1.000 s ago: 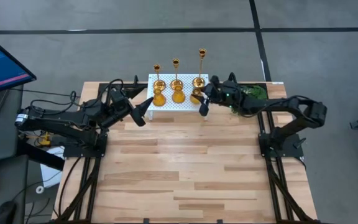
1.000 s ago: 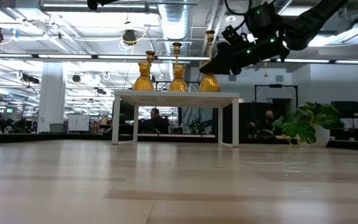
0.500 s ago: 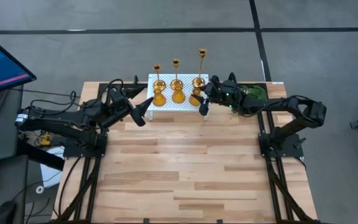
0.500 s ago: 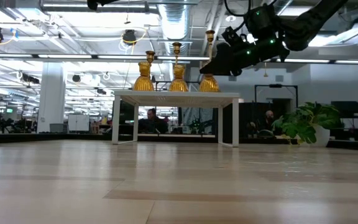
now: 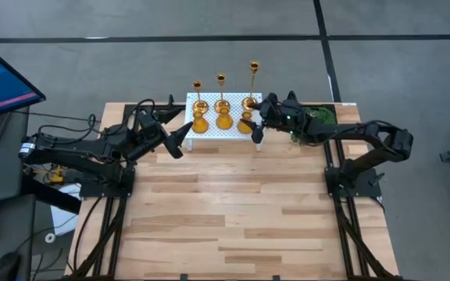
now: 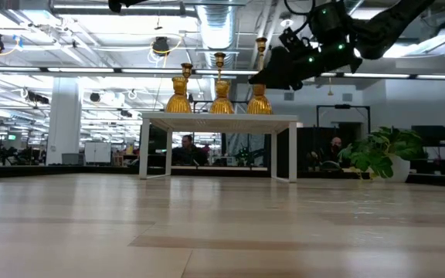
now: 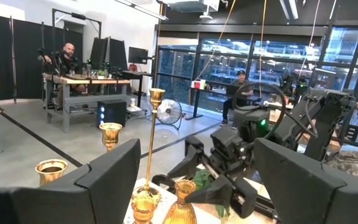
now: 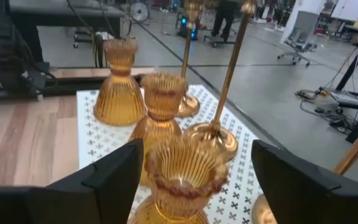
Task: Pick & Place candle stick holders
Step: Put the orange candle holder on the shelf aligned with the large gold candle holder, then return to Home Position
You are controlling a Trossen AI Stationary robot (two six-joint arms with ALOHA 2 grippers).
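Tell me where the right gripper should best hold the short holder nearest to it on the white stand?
Probably at the narrow neck of the nearest short holder, one finger on each side, coming level from the stand's right end; the right gripper is open there already.

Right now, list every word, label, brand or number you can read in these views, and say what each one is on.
None can be read.
The monitor beside the table shows coloured lines, too small to read.
The candle stick holders and the white stand carry no lettering.
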